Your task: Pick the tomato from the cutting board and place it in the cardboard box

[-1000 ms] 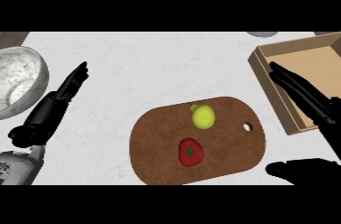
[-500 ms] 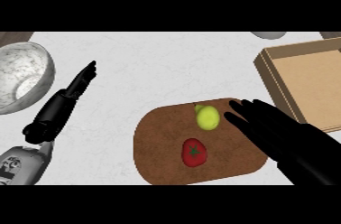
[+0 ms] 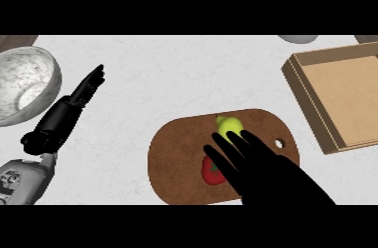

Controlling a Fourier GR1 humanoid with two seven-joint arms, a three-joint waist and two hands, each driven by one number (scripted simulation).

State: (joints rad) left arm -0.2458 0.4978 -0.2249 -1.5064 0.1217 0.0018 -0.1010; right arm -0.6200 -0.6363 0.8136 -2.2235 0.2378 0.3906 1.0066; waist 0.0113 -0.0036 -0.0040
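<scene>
A pale counter [image 3: 170, 77] fills my view. At its right edge sits the open cardboard box [image 3: 314, 104], well apart from the brown cutting board [image 3: 173, 157] in the lower middle. A grey marbled bowl [image 3: 26, 84] sits at the left edge. My right hand [image 3: 262, 169] lies over the board, fingers straight and spread, holding nothing; its fingers cover only the right part of the red tomato [image 3: 212, 174] and reach to a yellow-green lemon [image 3: 229, 124] just beyond. My left hand [image 3: 77, 99] rests open on bare counter between bowl and board, fingers straight and together. Open counter lies between board and box.
</scene>
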